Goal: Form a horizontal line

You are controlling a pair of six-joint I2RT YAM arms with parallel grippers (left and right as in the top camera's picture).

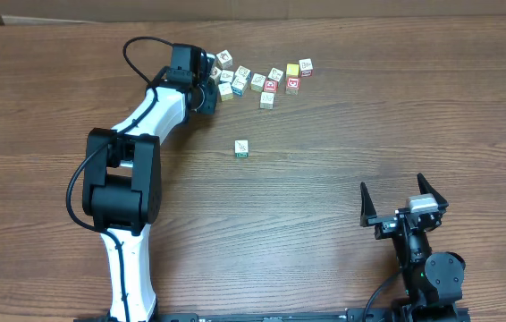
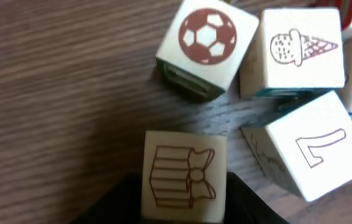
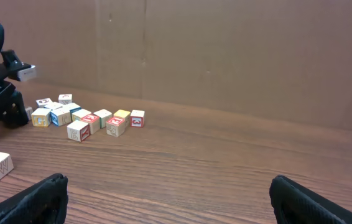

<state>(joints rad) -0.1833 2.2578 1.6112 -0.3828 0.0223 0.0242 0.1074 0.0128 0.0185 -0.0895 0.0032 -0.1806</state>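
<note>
Overhead view of a wooden table [image 1: 396, 107] with two robot arms. No horizontal line of cubes exists yet. The only cube set apart is a lone white-and-green cube [image 1: 242, 148], just left of centre in the frame and well apart from the rest. The other small picture cubes lie in a loose cluster [image 1: 266, 79] at upper centre. The left gripper [image 1: 215, 95] reaches into the left end of that cluster. In its wrist camera, its dark fingers [image 2: 117, 202] sit against both sides of a pale gift cube [image 2: 185, 177] at the bottom centre of the frame, so it appears to be pinching that cube. Close above and to the right are a football cube [image 2: 207, 43], an ice-cream cube [image 2: 300, 53] and a cube with an outlined figure [image 2: 316, 146], none touching the gift cube. The right gripper [image 1: 398, 199] rests at the lower right with its fingers spread wide, holding nothing. The step in hand looks like picking a cube to place next to the lone one, so the task seems barely begun. The next move likely calls for lifting the gift cube straight up, clear of its neighbours. It would then be carried down-frame and set flush against one side of the lone cube, level with it.
</note>
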